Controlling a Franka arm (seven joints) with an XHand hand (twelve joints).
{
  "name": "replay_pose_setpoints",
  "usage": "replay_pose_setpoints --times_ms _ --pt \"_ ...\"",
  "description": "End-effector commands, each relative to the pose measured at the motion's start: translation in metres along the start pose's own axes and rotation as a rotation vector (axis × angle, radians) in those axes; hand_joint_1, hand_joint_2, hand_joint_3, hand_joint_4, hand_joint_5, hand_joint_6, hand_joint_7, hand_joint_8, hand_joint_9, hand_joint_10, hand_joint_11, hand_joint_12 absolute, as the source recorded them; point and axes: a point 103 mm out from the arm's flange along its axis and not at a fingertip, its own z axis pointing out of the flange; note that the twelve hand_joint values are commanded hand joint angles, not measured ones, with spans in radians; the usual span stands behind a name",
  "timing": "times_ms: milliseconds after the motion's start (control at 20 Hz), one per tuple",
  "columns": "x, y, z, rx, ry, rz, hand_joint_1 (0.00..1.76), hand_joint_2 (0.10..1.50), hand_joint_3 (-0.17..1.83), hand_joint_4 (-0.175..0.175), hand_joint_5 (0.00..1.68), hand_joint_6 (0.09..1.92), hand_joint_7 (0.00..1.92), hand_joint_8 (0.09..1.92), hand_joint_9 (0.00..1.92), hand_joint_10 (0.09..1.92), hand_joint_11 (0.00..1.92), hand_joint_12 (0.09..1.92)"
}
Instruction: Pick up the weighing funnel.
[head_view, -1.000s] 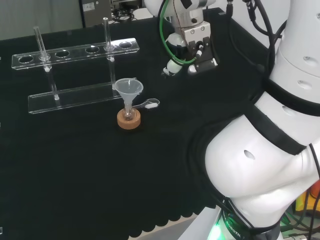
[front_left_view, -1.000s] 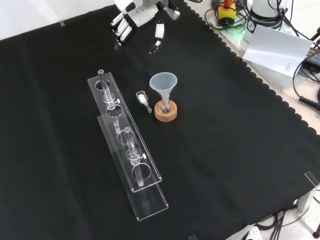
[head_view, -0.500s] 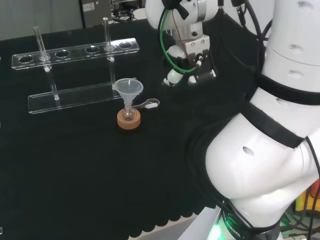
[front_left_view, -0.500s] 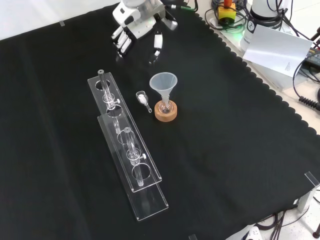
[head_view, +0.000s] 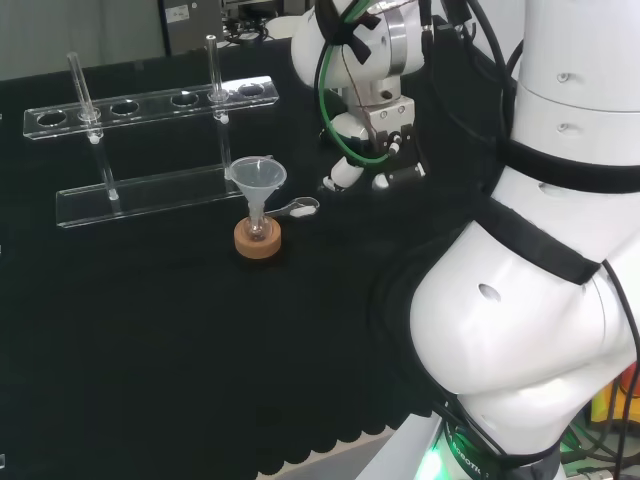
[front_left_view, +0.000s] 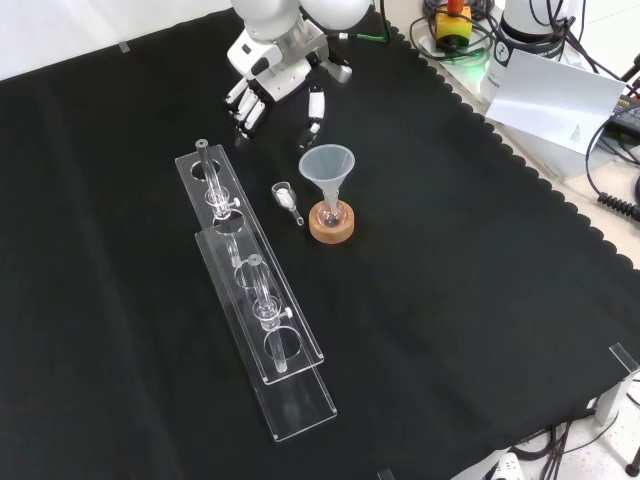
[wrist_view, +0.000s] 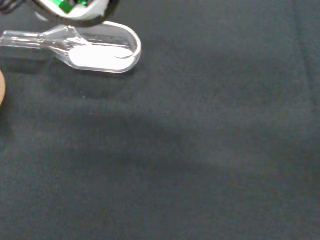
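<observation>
1. now the hand (front_left_view: 272, 80) is hanging over the black cloth (front_left_view: 480, 300), with its fingers (front_left_view: 245, 108) and thumb (front_left_view: 314, 105) pointing down and spread apart. it is standing wide and is holding nothing.
2. the fingertips are not touching the cloth.
3. the weighing funnel (front_left_view: 287, 198) is lying flat on the cloth, ahead of the fingertips and apart from them. in the front view it is sitting below the gap between fingers and thumb. in the head view it is lying just left of the hand and a little lower.
4. in the wrist view the weighing funnel is showing close and large, with something white lying in its scoop and its short stem running out from the narrow end.
5. the funnel (front_left_view: 327, 165) is standing mouth up with its stem in a small flask (front_left_view: 331, 212) on a cork ring (front_left_view: 331, 230). it is standing just beside the weighing funnel, on the thumb's side, and a little farther from the hand.
6. a clear rack (front_left_view: 255, 310) with glass tubes is lying on the fingers' side of the weighing funnel. its closest end is sitting near the fingertips and the rest is stretching well away from the hand.
</observation>
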Motion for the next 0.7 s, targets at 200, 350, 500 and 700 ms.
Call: replay_pose_setpoints --times_ms 200,350,500,700 --pt "0.011 0.003 0.020 0.006 0.023 -0.029 0.82 0.69 0.52 -0.070 0.51 0.09 0.39 0.77 0.58 0.66 0.19 1.37" --pt "0.014 0.005 0.026 0.014 0.033 -0.035 0.82 0.68 0.53 -0.070 0.51 0.09 0.40 0.77 0.58 0.66 0.19 1.37" --pt "0.018 0.009 0.032 0.020 0.038 -0.043 0.82 0.68 0.53 -0.070 0.51 0.09 0.40 0.77 0.59 0.66 0.19 1.37" --pt "0.014 0.018 0.037 0.043 0.107 -0.121 0.82 0.68 0.53 -0.071 0.52 0.09 0.40 0.77 0.59 0.66 0.19 1.37"
